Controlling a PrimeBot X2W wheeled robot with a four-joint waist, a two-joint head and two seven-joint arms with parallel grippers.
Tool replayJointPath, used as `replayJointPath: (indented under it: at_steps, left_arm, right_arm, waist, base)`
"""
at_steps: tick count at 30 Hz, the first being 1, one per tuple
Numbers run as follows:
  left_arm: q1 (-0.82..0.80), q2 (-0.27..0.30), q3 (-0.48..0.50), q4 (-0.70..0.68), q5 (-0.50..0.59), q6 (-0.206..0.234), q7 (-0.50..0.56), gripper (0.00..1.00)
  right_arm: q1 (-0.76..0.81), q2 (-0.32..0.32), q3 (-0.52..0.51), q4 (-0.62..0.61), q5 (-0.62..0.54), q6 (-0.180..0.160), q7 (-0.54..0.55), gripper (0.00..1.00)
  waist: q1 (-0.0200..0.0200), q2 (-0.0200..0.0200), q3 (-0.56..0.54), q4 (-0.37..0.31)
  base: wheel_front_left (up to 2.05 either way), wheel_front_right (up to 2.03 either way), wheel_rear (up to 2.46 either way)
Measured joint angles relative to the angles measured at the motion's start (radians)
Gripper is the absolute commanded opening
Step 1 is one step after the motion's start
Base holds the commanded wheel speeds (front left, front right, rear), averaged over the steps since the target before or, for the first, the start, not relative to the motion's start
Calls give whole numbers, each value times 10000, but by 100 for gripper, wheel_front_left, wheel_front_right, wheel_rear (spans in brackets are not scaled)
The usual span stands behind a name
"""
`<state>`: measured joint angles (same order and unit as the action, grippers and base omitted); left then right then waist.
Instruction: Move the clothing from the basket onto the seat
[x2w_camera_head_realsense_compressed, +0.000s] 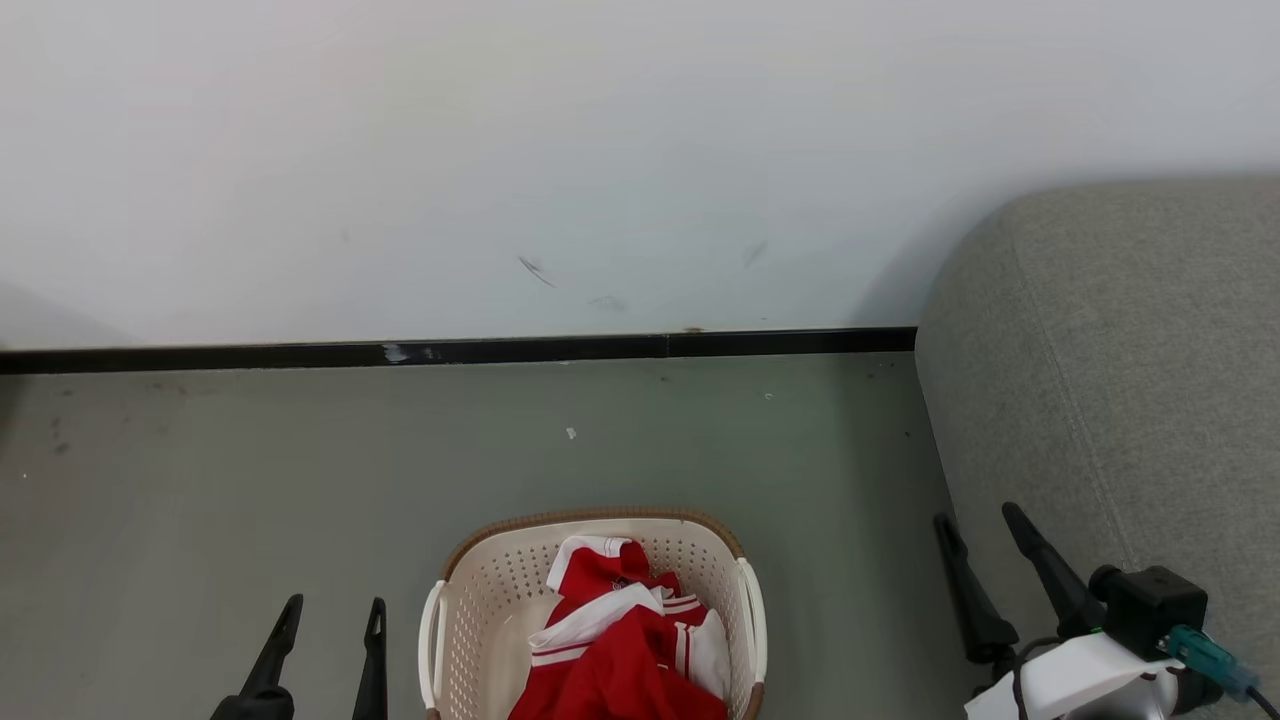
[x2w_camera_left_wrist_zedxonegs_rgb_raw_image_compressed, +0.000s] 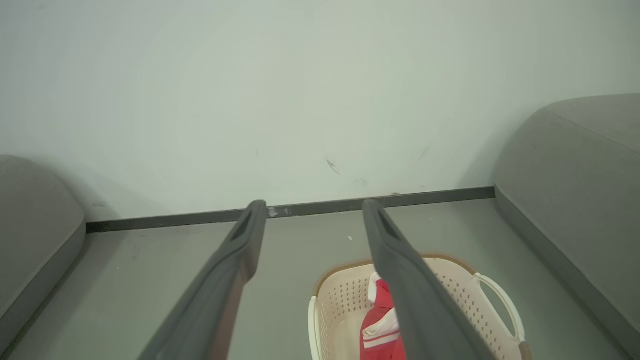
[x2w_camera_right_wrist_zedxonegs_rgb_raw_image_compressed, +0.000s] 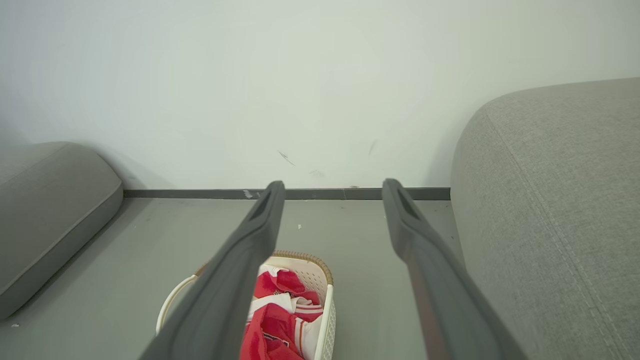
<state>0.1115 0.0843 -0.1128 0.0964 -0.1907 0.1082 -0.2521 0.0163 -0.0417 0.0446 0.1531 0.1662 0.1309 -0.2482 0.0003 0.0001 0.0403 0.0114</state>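
Note:
The cream basket (x2w_camera_head_realsense_compressed: 480, 600) with a brown rim stands on the floor at the bottom middle of the head view, with red clothing (x2w_camera_head_realsense_compressed: 620, 650) with white trim heaped inside. The grey-green seat (x2w_camera_head_realsense_compressed: 1120, 380) rises at the right. My left gripper (x2w_camera_head_realsense_compressed: 333, 612) hangs open to the left of the basket, nothing between its fingers. My right gripper (x2w_camera_head_realsense_compressed: 980, 525) stands open at the seat's left edge. In the left wrist view the basket (x2w_camera_left_wrist_zedxonegs_rgb_raw_image_compressed: 460, 295) and clothing (x2w_camera_left_wrist_zedxonegs_rgb_raw_image_compressed: 380, 325) lie behind the right finger. The right wrist view shows the basket (x2w_camera_right_wrist_zedxonegs_rgb_raw_image_compressed: 320, 280), clothing (x2w_camera_right_wrist_zedxonegs_rgb_raw_image_compressed: 280, 320) and seat (x2w_camera_right_wrist_zedxonegs_rgb_raw_image_compressed: 550, 210).
A white wall with a black baseboard (x2w_camera_head_realsense_compressed: 450, 352) closes the far side. Grey-green floor (x2w_camera_head_realsense_compressed: 300, 470) spreads between wall and basket. A second grey cushion (x2w_camera_right_wrist_zedxonegs_rgb_raw_image_compressed: 45, 200) lies at the left in the right wrist view and, as another cushion (x2w_camera_left_wrist_zedxonegs_rgb_raw_image_compressed: 30, 240), in the left wrist view.

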Motion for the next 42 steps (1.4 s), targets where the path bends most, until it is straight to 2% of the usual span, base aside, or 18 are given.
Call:
replayJointPath:
  at_steps: [4,26,35,42]
  left_arm:
    - [-108,171,-215,134,213,-59,46,100]
    - [-2075,138,-1615,1547,1241,-683,573,100]
    - [-2854,75,-1929,2096,1404,-775,675,100]
    - [-3658,-138,-2291,2614,1473,-1020,675,100]
  right_arm:
    - [0,4,-188,-221,-31,0,-19,100]
    - [-275,33,-1737,-1768,-431,0,-38,100]
    - [-803,33,-1755,-2192,-418,0,-40,100]
    - [-1461,31,-1528,-2485,-414,0,-40,100]
  waist:
    - [0,-1,184,-31]
    - [-1,0,1840,-413]
    - [0,0,2703,-649]
    - [-1,0,3672,-928]
  base:
    - [0,0,0]
    - [0,0,0]
    - [0,0,0]
    - [0,0,0]
